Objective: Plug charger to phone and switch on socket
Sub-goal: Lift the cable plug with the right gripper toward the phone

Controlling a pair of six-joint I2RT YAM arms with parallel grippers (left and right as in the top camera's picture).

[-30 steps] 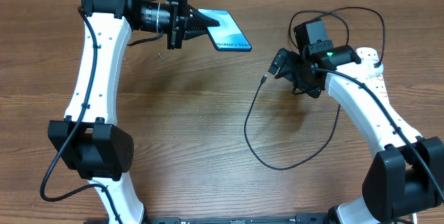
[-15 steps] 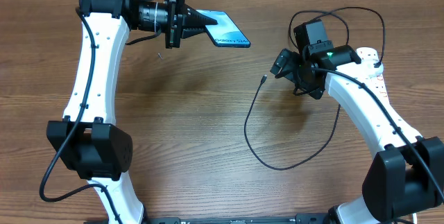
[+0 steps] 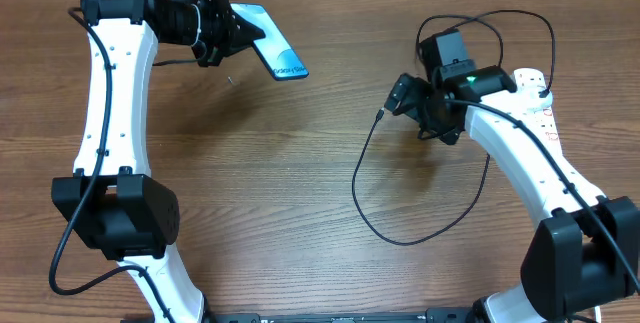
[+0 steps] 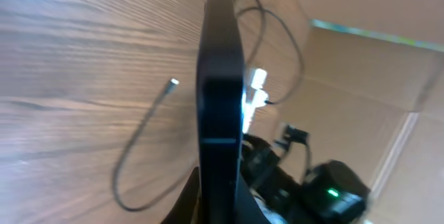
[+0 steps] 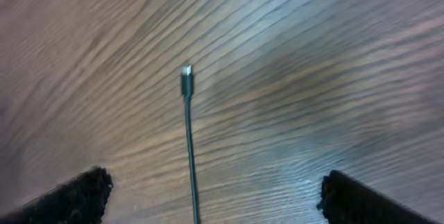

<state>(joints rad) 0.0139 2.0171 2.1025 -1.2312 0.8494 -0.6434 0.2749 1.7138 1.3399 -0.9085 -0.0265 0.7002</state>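
Note:
The phone (image 3: 277,55), slim with a light blue screen, is held off the table at the back left, my left gripper (image 3: 243,31) shut on one long side. The left wrist view shows the phone (image 4: 220,78) edge-on between the fingers. The charger (image 3: 372,218) is a thin black cable looping over the table; its connector tip (image 3: 381,115) lies just below-left of my right gripper (image 3: 397,96). In the right wrist view the cable (image 5: 190,148) runs between the open fingers, tip (image 5: 186,71) ahead. The white socket (image 3: 541,101) lies at the right, partly hidden by the right arm.
The charger's black cable (image 3: 510,18) arcs behind the right arm toward the socket. The left arm's white links (image 3: 110,113) stand over the table's left side. The table's back edge is close behind the phone.
My left arm has swung to the left with the phone, which now points down-right. The right arm has barely moved, still over the cable tip.

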